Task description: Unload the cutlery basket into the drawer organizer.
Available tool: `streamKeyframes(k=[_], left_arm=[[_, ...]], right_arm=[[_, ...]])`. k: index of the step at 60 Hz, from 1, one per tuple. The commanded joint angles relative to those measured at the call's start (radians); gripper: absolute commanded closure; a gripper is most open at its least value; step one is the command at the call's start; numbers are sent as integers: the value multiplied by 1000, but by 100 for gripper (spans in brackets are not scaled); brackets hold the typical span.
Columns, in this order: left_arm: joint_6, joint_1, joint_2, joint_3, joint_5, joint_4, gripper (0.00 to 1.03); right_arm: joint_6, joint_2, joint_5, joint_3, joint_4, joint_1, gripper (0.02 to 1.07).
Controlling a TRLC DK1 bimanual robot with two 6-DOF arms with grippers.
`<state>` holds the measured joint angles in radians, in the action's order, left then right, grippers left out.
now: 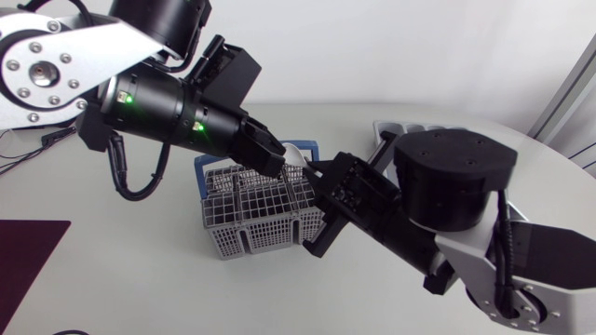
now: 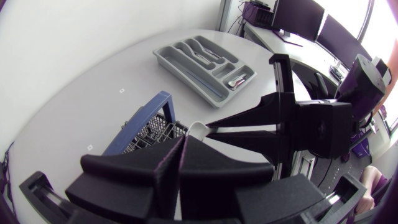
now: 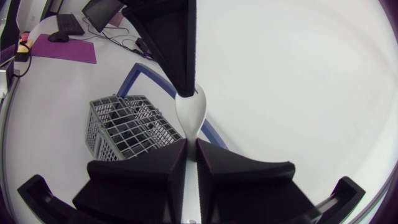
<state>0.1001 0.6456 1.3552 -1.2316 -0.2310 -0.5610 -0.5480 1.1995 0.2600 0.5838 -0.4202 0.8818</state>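
Above the cutlery basket (image 1: 250,225), our left gripper (image 2: 185,142) and our right gripper (image 3: 191,144), both tight on one white spoon (image 3: 191,111).

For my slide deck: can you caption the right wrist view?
Right gripper and left gripper both hold a spoon by the basket.

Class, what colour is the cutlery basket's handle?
The handle is blue, best seen in the left wrist view.

The left gripper (image 2: 181,142) and right gripper (image 3: 191,144) are meeting tip to tip over the grey lattice cutlery basket (image 1: 256,219). Both are pinching a white plastic spoon (image 3: 190,111) and blocking the way down into the basket. The right arm (image 1: 447,186) is standing between the basket and the grey plastic drawer organizer (image 2: 166,59). Bare white table (image 1: 121,261) is lying open left of the basket.
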Motion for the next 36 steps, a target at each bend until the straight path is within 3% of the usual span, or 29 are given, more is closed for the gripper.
streamKeyframes(k=[1,5,11,14,16,18,20,36], left_arm=[[-27,15,15,-43,-18,4,83],[-27,17,13,-49,-18,4,82],[-30,14,9,-57,-18,12,68],[-34,6,9,-65,-18,13,49],[-39,-1,7,-74,-18,16,24],[-39,-9,4,-80,-18,21,11],[-39,-20,-2,-85,-18,27,5],[-22,-84,-53,-86,-16,41,5]], right_arm=[[-17,21,-4,13,-6,0,101],[-17,21,-4,13,-5,0,101],[-17,15,-5,8,-2,5,101],[-17,11,-8,4,1,8,101],[-17,6,-11,-1,4,9,101],[-18,-3,-13,-7,8,13,101],[-18,-15,-16,-13,17,14,101],[-18,-123,-64,-55,110,-3,101]])
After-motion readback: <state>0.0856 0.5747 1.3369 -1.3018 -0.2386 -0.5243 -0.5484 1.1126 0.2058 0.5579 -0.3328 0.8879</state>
